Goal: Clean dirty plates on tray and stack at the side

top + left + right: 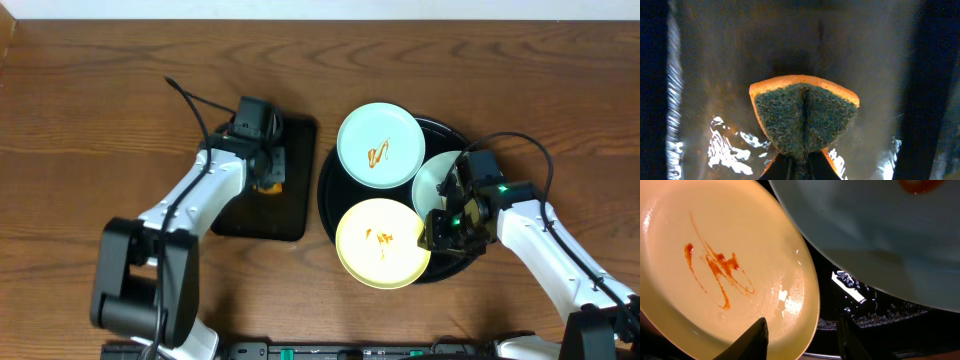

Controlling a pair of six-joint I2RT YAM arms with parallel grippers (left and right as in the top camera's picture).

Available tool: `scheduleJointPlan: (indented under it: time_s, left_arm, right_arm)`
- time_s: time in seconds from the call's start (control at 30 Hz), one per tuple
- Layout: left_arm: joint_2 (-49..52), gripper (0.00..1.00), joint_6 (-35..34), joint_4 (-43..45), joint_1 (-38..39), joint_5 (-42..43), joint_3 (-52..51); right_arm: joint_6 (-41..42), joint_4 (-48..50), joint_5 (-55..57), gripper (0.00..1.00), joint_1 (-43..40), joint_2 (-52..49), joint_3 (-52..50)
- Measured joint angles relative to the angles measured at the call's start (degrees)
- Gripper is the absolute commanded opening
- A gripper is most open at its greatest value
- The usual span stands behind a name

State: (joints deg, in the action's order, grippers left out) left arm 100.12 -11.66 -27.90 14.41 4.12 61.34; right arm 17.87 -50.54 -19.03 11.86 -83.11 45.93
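The round black tray [326, 190] holds three plates. A mint-blue plate [378, 146] with a sauce squiggle lies at the back. The yellow plate [383, 243] with sauce lies at the front. A second mint-blue plate [437, 178] is partly hidden under my right arm. My right gripper [438, 228] is open at the yellow plate's right rim. In the right wrist view the fingers [802, 340] straddle the rim of the yellow plate [715, 265], with a mint-blue plate [880, 230] above. My left gripper [264, 172] is shut on an orange and green sponge [805, 117].
A rectangular black tray [290, 205] lies left of the round tray, under my left gripper; its wet glossy surface [715, 75] fills the left wrist view. The brown wooden table [90, 120] surrounds both trays. The round tray's black floor [880, 325] shows beside the yellow plate.
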Motion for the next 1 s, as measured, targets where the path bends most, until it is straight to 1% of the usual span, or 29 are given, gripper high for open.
scheduleJointPlan:
  time_s: [0.23, 0.27, 0.3, 0.33, 0.4, 0.63, 0.67, 0.7, 0.73, 1.0]
  left_arm:
    - [4.1, 0.08, -0.6, 0.4, 0.0, 0.0, -0.9]
    - [4.2, 0.09, -0.6, 0.5, 0.0, 0.0, -0.9]
    - [4.2, 0.15, -0.6, 0.6, 0.0, 0.0, -0.9]
    - [4.3, 0.17, -0.5, 0.7, 0.0, 0.0, -0.9]
    - [4.5, 0.17, -0.8, 0.8, 0.0, 0.0, -0.9]
    - [4.1, 0.17, -0.8, 0.7, 0.0, 0.0, -0.9]
    - [3.8, 0.21, -0.8, 0.7, 0.0, 0.0, -0.9]
    - [3.6, 0.21, -0.7, 0.7, 0.0, 0.0, -0.9]
    - [3.2, 0.24, -0.9, 0.7, 0.0, 0.0, -0.9]
    - [2.2, 0.25, -1.7, -0.9, 0.0, 0.0, -0.9]
  right_arm:
    - [0.0, 0.0, 0.0, 0.45, 0.0, 0.0, 0.0]
    - [0.0, 0.0, 0.0, 0.45, 0.0, 0.0, 0.0]
    - [0.0, 0.0, 0.0, 0.47, 0.0, 0.0, 0.0]
    - [0.0, 0.0, 0.0, 0.50, 0.0, 0.0, 0.0]
    - [0.3, 0.0, 0.0, 0.52, 0.0, 0.0, 0.0]
    - [0.4, 0.0, 0.5, 0.53, 0.0, 0.0, 0.0]
    - [0.4, 0.0, 0.6, 0.52, 0.0, 0.0, 0.0]
    - [0.4, 0.0, 0.6, 0.53, 0.0, 0.0, 0.0]
    - [0.4, 0.0, 0.6, 0.52, 0.0, 0.0, 0.0]
    - [0.4, 0.0, 0.7, 0.51, 0.0, 0.0, 0.0]
